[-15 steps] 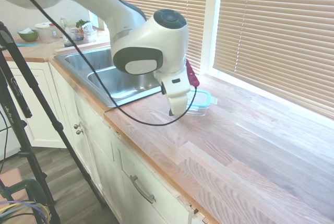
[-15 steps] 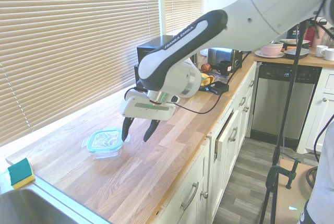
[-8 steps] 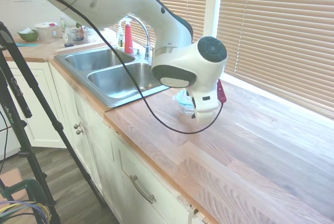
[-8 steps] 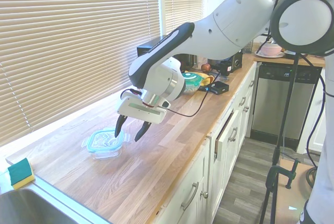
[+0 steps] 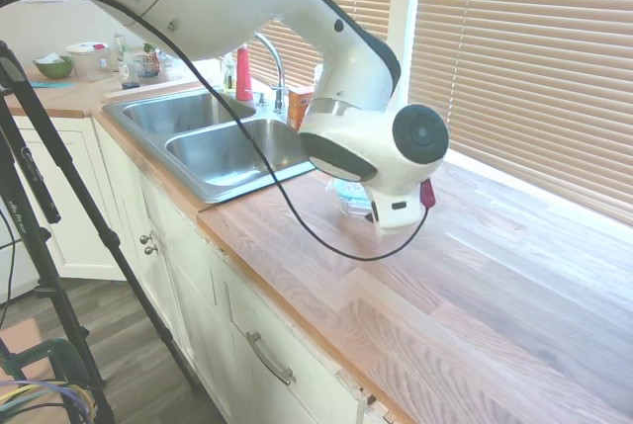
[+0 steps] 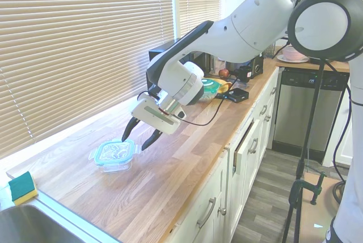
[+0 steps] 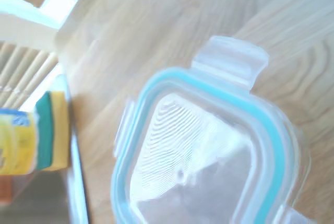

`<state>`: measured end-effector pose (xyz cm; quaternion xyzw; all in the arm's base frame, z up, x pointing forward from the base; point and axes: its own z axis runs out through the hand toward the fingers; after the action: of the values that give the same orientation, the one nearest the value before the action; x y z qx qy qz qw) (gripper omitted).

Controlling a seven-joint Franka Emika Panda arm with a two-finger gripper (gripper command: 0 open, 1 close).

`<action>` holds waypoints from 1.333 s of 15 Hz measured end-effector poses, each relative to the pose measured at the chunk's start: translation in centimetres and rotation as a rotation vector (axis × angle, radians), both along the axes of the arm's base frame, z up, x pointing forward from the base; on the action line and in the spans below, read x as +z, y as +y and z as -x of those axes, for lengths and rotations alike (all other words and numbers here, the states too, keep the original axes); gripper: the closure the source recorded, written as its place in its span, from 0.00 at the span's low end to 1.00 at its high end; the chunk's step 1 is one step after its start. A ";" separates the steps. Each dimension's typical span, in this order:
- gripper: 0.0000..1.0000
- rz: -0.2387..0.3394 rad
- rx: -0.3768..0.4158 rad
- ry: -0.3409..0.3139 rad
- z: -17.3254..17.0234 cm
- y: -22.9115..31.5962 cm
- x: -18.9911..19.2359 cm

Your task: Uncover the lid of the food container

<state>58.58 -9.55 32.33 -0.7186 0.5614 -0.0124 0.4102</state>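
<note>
Since the frame half a second ago, the white arm's wrist has tipped further over, so the gripper (image 6: pixel 138 136) now angles down toward the near edge of the small clear glass rounded-square food container (image 6: pixel 115 163). Its two dark fingers (image 6: pixel 129 131) are spread apart with nothing between them, and they hover just beside and above the dish without clearly touching it. The flat clear lid with a teal rim and pale side snap tabs (image 6: pixel 115 152) sits closed on the container, in the same spot as before. In the first exterior view the arm hides most of the container (image 5: pixel 351 200).

The long wooden butcher-block surface (image 6: pixel 170 169) runs under a window with tan horizontal blinds (image 6: pixel 79 45). A green-and-yellow sponge (image 6: pixel 23 187) lies near the steel double sink (image 5: pixel 213 142), well apart from the container. White cabinet doors with metal handles (image 6: pixel 238 163) sit below, and a steel dishwasher (image 6: pixel 306 107) stands at the far end. The wrist view shows the lid (image 7: pixel 201 153) close and blurred.
</note>
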 end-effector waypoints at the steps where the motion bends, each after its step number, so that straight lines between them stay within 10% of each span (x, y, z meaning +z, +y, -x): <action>1: 0.00 -0.020 0.010 -0.005 0.5 0.0 -0.8; 12: 0.00 -0.112 0.032 -0.026 2.0 -0.8 -2.3; 13: 1.00 -0.111 0.033 -0.027 2.0 -0.6 -2.3; 20: 1.00 -0.108 0.032 -0.017 1.1 -0.2 -3.0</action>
<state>57.50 -9.70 29.38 -0.7041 0.5462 0.0183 0.4534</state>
